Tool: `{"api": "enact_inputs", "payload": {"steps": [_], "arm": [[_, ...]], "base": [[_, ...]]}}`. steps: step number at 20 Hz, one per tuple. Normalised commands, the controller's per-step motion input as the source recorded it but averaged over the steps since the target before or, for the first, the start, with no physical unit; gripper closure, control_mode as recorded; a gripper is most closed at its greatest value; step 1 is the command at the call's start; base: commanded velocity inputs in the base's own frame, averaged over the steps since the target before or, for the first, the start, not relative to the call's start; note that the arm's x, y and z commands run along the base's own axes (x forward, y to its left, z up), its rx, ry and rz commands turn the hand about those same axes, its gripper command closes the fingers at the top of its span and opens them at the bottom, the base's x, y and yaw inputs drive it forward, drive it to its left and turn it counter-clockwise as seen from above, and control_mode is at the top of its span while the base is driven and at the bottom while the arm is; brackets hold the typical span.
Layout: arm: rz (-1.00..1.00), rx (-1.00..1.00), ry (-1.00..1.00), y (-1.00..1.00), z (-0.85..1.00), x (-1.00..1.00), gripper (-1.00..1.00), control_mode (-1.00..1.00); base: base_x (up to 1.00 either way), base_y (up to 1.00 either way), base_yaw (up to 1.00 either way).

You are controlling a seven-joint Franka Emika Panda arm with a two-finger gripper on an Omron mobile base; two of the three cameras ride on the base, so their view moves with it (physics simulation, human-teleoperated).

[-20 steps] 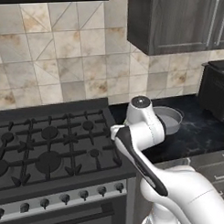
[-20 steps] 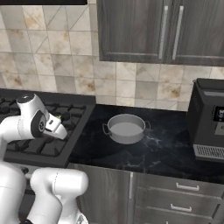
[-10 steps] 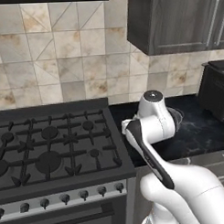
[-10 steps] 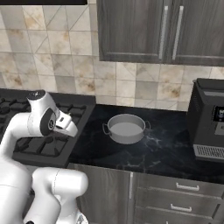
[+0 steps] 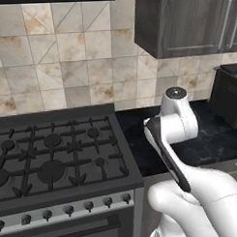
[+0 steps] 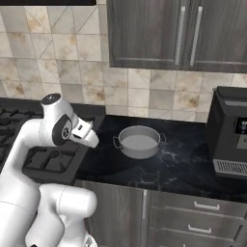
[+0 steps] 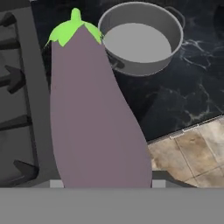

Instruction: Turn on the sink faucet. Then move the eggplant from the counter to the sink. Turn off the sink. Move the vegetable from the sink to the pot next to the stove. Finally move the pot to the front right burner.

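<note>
In the hand view the pale purple eggplant [image 7: 94, 118] with its green cap stands upright right before the camera, with my gripper shut on it; it hides the fingertips. Beyond it sits the round grey pot [image 7: 140, 37], empty, on the black marble counter [image 7: 183, 87]. In the right base view my gripper [image 6: 90, 140] hangs over the counter edge beside the stove [image 6: 48, 161], left of the pot [image 6: 139, 142]. The arm covers the pot in the left base view, where the stove [image 5: 54, 156] lies to the left. The sink and its faucet are out of view.
A dark coffee machine [image 6: 230, 130] stands on the counter [image 6: 183, 166] right of the pot. Dark wall cabinets [image 6: 173, 34] hang above, drawers sit below the counter. Tiled floor [image 7: 192, 153] shows past the counter's front edge.
The arm has swung to the right, from over the stove's edge towards the pot, carrying the eggplant. The pot has not moved.
</note>
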Motion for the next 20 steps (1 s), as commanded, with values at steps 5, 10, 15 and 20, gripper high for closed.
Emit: {"api": "enact_inputs", "payload": {"steps": [5, 10, 15, 20], "arm": [[-0.08, 0.00, 0.00, -0.78, 0.07, 0.00, 1.00, -1.00], [-0.05, 0.00, 0.00, -0.71, 0.01, 0.06, 1.00, -1.00], [0.00, 0.00, 0.00, -0.49, 0.00, 0.21, 1.00, -1.00], [0.00, 0.00, -0.02, -0.14, -0.03, 0.46, 1.00, -1.00]], "base": [[0.00, 0.00, 0.00], [0.00, 0.00, 0.00], [0.00, 0.00, 0.00], [0.00, 0.00, 0.00]]}}
